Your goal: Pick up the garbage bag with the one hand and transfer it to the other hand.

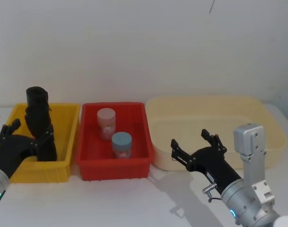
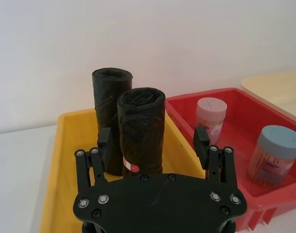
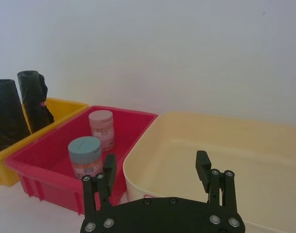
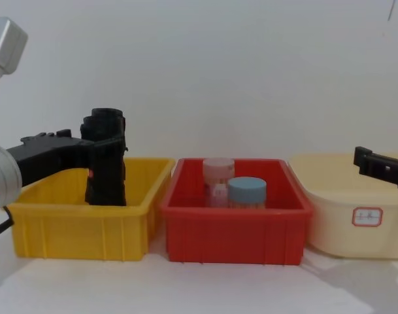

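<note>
Two black garbage bag rolls stand upright in the yellow bin point(image 1: 63, 137). The nearer garbage bag point(image 2: 140, 126), with a small red mark low on its side, sits between the fingers of my left gripper point(image 2: 152, 141). The gripper is open, with a gap showing at the finger point(image 2: 201, 141) beside the red bin. In the head view my left gripper point(image 1: 28, 135) reaches in over the bin's front left corner, around the roll point(image 1: 39, 118). My right gripper point(image 1: 196, 144) is open and holds nothing, hovering at the front rim of the cream tub point(image 1: 205, 118).
A red bin point(image 1: 139, 132) between the yellow bin and the cream tub holds a pink-lidded jar point(image 1: 106, 123) and a blue-lidded jar point(image 1: 121, 144). The second roll point(image 2: 109, 107) stands just behind the first. A white wall closes off the back.
</note>
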`<state>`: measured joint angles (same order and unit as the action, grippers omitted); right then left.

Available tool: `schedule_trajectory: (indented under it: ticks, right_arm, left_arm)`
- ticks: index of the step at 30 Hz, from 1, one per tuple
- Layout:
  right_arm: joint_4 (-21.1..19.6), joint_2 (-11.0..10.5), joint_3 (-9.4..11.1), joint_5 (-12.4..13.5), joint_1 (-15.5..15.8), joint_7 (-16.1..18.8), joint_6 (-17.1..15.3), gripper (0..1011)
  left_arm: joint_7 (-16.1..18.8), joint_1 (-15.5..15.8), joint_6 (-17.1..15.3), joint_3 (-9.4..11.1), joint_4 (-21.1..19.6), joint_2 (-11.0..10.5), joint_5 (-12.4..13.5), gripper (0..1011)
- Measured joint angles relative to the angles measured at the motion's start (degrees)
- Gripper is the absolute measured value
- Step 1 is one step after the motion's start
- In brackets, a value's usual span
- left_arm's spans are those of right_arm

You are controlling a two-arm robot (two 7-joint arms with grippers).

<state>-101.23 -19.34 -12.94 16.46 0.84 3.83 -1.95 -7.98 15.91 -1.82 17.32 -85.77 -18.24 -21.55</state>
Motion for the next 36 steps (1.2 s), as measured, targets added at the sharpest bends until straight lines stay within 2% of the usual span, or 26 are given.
schedule_trajectory:
  ticks: [25, 32, 35, 36]
  right_arm:
    - [0.0, 0.0, 0.0, 0.0, 0.0, 0.0, 0.0, 1001]
    - [0.0, 0.0, 0.0, 0.0, 0.0, 0.0, 0.0, 1001]
    - [0.0, 0.0, 0.0, 0.0, 0.0, 0.0, 0.0, 1001]
    - [0.0, 0.0, 0.0, 0.0, 0.0, 0.0, 0.0, 1001]
  left_arm:
    - [-3.5, 6.0, 1.1, 0.3, 8.6, 3.1, 0.4, 992]
    - [-4.3, 6.9, 1.7, 0.1, 10.2, 3.8, 0.4, 840]
    - [-4.5, 7.1, 1.9, -0.1, 10.6, 4.0, 0.4, 750]
    - [-4.6, 7.2, 2.0, -0.2, 10.7, 4.1, 0.4, 693]
